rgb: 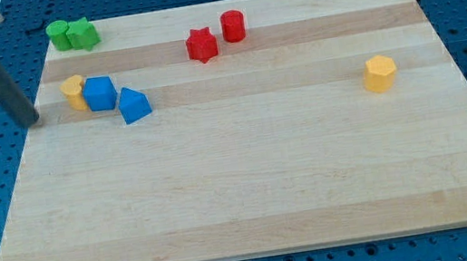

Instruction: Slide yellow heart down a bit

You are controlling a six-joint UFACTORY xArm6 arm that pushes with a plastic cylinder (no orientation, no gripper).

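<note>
The yellow heart (73,91) lies near the board's left edge in the upper part of the view, touching a blue cube (100,93) on its right. A blue triangular block (134,105) sits just right of and below the cube. My tip (34,122) rests at the board's left edge, left of and slightly below the yellow heart, a small gap away from it. The dark rod slants up to the view's top left.
A green cylinder (59,33) and a green star (83,34) sit at the top left corner. A red star (201,45) and a red cylinder (233,26) sit at top centre. A yellow hexagon (379,73) lies at the right. The wooden board (251,192) is bordered by a blue perforated table.
</note>
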